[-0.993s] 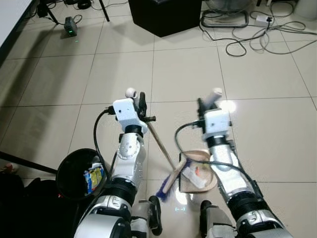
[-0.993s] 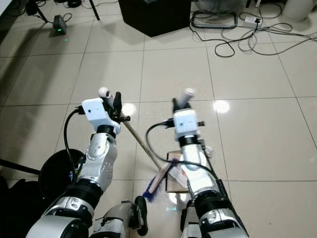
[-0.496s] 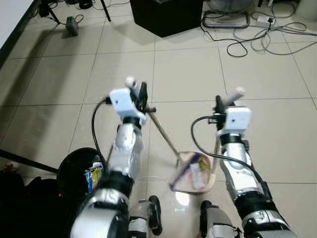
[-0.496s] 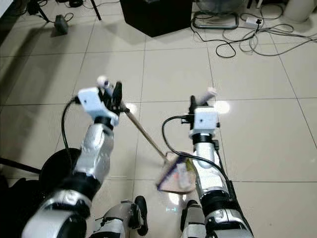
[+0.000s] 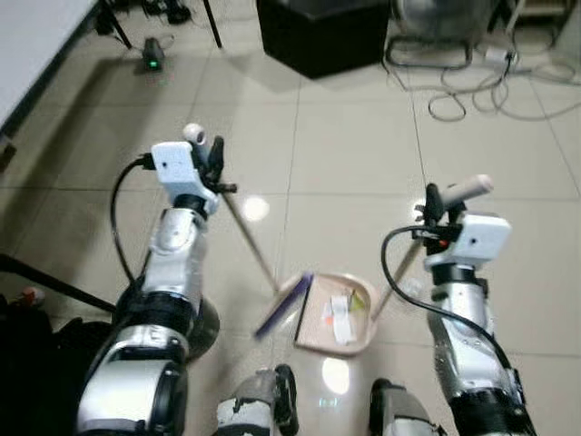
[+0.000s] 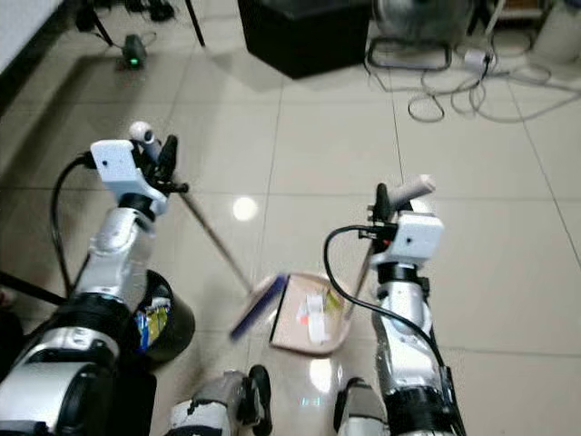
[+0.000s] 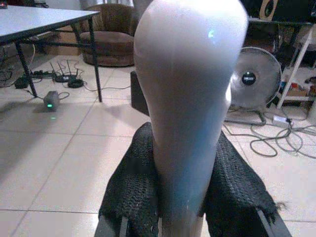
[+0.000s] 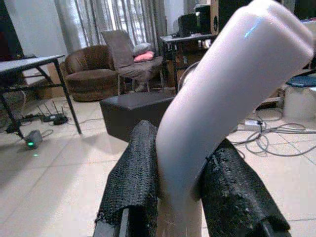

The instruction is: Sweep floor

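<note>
**Operator:** Nearest me, the dustpan (image 5: 337,315) sits flat on the tiled floor (image 5: 345,154), pale pink plastic, scraps of paper litter (image 5: 340,313) lying in it. The broom's (image 5: 283,305) purple bristle head is right at its open edge.

**Spotter:** Grips?

**Operator:** Left gripper (image 7: 182,197) has its jaws pinching the broom's smooth, rounded white handle top; right gripper (image 8: 177,197) pinches the dustpan handle (image 8: 222,98) the same way. The pads are black and mesh-textured.

**Spotter:** Risks?

**Operator:** I'd say tipping. If I lift the dustpan unevenly, those light scraps slide back out onto the glossy tiles. The handles look slick, so either could twist in the jaws.

**Spotter:** Where does it go?

**Operator:** Black round bin (image 6: 162,325) by my left side, wrappers already inside. Farther off, loose cables (image 5: 481,86) and a black box (image 5: 322,32); swinging the broom stick wide could snag them.
</note>
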Motion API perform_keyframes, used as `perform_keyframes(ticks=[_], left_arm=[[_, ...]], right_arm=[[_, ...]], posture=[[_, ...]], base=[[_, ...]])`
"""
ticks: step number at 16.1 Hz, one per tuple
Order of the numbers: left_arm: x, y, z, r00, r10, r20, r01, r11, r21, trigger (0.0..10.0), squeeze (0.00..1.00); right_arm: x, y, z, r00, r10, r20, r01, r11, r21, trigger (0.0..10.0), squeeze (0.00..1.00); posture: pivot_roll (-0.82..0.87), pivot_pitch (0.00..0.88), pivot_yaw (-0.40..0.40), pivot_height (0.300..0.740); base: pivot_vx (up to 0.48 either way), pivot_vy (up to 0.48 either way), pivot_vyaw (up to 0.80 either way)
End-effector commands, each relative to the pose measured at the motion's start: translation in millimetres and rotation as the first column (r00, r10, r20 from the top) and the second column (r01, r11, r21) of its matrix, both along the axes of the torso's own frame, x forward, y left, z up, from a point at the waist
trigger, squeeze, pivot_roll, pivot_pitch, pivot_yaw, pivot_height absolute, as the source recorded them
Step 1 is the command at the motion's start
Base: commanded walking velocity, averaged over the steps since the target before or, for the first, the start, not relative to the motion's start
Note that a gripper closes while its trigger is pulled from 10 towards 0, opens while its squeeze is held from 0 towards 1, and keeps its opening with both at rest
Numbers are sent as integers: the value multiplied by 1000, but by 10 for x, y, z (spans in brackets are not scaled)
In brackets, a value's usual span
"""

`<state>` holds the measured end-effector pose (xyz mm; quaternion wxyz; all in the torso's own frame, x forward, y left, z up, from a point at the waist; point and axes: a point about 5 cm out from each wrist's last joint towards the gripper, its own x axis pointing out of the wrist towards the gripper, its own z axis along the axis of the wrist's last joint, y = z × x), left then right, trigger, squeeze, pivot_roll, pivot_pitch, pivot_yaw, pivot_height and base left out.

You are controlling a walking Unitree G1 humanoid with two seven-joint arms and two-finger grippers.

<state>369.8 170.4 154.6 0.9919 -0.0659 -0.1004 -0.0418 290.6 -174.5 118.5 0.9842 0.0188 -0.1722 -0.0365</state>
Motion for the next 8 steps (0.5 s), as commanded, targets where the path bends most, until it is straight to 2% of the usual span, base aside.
perform_keyframes(ticks=[1, 4, 6, 8], left_arm=[[-40, 86, -33, 1000, -19, -20, 19, 1000, 21, 10000, 0], [-128, 138, -135, 998, -36, -57, 38, 999, 27, 10000, 0], [-246, 213, -268, 994, -17, -110, 18, 1000, 13, 10000, 0], [-351, 254, -361, 990, -3, -144, 5, 1000, 13, 10000, 0]], right_arm=[[-27, -24, 158, 999, 13, 30, -14, 999, 44, 10000, 0], [-71, -96, 312, 999, 14, 32, -15, 999, 46, 10000, 0], [-112, -171, 571, 998, 26, 53, -29, 999, 44, 10000, 0], [-100, -179, 767, 997, 56, 51, -58, 997, 49, 10000, 0]], posture=[[70, 81, 118, 740], [55, 69, 116, 740], [44, 57, 112, 740], [28, 46, 104, 740]], base=[[0, 0, 0], [0, 0, 0], [0, 0, 0], [0, 0, 0]])
